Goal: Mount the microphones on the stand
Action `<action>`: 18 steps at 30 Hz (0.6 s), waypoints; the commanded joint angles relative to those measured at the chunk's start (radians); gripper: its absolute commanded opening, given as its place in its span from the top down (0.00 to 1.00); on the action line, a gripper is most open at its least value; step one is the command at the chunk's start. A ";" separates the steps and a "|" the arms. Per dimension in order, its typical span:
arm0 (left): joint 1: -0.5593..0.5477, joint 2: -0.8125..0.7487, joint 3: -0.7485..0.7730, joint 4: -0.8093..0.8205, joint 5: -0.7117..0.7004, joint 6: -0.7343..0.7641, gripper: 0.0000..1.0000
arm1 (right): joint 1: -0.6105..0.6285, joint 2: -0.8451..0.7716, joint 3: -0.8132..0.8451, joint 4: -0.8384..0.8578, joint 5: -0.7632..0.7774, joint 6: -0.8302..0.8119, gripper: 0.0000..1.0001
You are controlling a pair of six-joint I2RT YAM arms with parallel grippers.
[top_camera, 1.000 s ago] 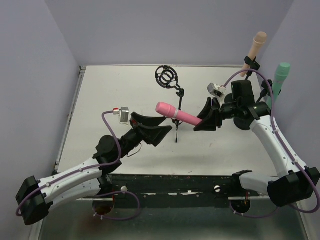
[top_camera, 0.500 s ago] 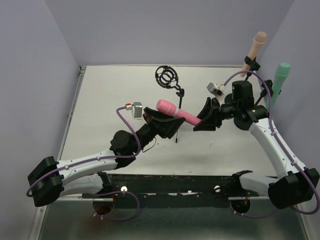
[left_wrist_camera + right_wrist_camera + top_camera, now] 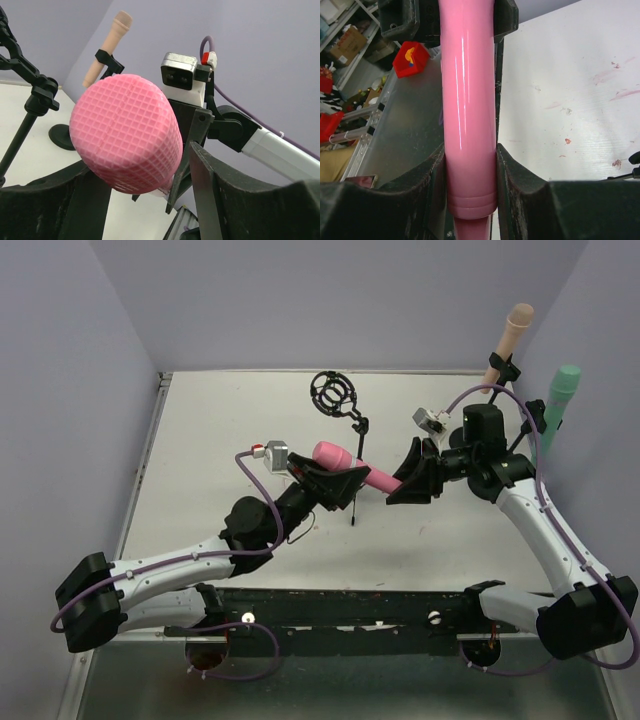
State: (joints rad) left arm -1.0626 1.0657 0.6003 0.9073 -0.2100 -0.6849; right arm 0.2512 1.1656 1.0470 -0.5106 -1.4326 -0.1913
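Note:
The pink microphone (image 3: 348, 466) hangs level above the table, gripped at its handle end by my shut right gripper (image 3: 403, 485). In the right wrist view the pink body (image 3: 469, 100) is pinched between both pads (image 3: 515, 185). My left gripper (image 3: 335, 483) is open, with its jaws on either side of the pink head (image 3: 125, 132) and a small gap on the right side. The peach microphone (image 3: 510, 335) and the teal-green microphone (image 3: 558, 400) stand clipped upright at the back right. The empty black ring mount (image 3: 333, 392) tops the middle stand.
The middle stand's thin pole (image 3: 354, 455) runs down just behind the pink microphone to the table. The peach microphone (image 3: 107, 47) and a round stand foot (image 3: 62, 136) show in the left wrist view. Grey walls close the back and sides.
My left arm has reached forward and right, so its open jaws now sit around the pink head. The right gripper and the pink microphone have barely moved.

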 commanded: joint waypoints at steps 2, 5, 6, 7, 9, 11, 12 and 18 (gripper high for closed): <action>-0.005 -0.013 0.049 -0.044 -0.043 -0.010 0.40 | -0.004 -0.023 -0.010 0.027 -0.041 0.015 0.88; -0.005 -0.015 0.047 -0.044 -0.037 -0.013 0.52 | -0.004 -0.021 -0.013 0.027 -0.042 0.015 0.88; -0.005 -0.015 0.047 -0.047 -0.031 -0.015 0.54 | -0.004 -0.023 -0.015 0.029 -0.042 0.013 0.88; -0.005 -0.016 0.047 -0.050 -0.031 -0.015 0.55 | -0.004 -0.023 -0.015 0.027 -0.042 0.013 0.88; -0.004 -0.018 0.047 -0.054 -0.031 -0.018 0.56 | -0.004 -0.026 -0.016 0.027 -0.045 0.012 0.87; -0.004 -0.019 0.047 -0.053 -0.032 -0.018 0.58 | -0.004 -0.026 -0.018 0.021 -0.051 0.004 0.87; -0.005 -0.019 0.047 -0.053 -0.034 -0.016 0.65 | -0.004 -0.027 -0.019 0.020 -0.052 0.003 0.86; -0.005 -0.018 0.043 -0.015 -0.022 -0.041 0.91 | -0.004 -0.035 -0.024 -0.003 -0.048 -0.031 0.80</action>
State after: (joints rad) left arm -1.0626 1.0641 0.6216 0.8585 -0.2310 -0.7063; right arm 0.2485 1.1557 1.0355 -0.4953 -1.4487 -0.1944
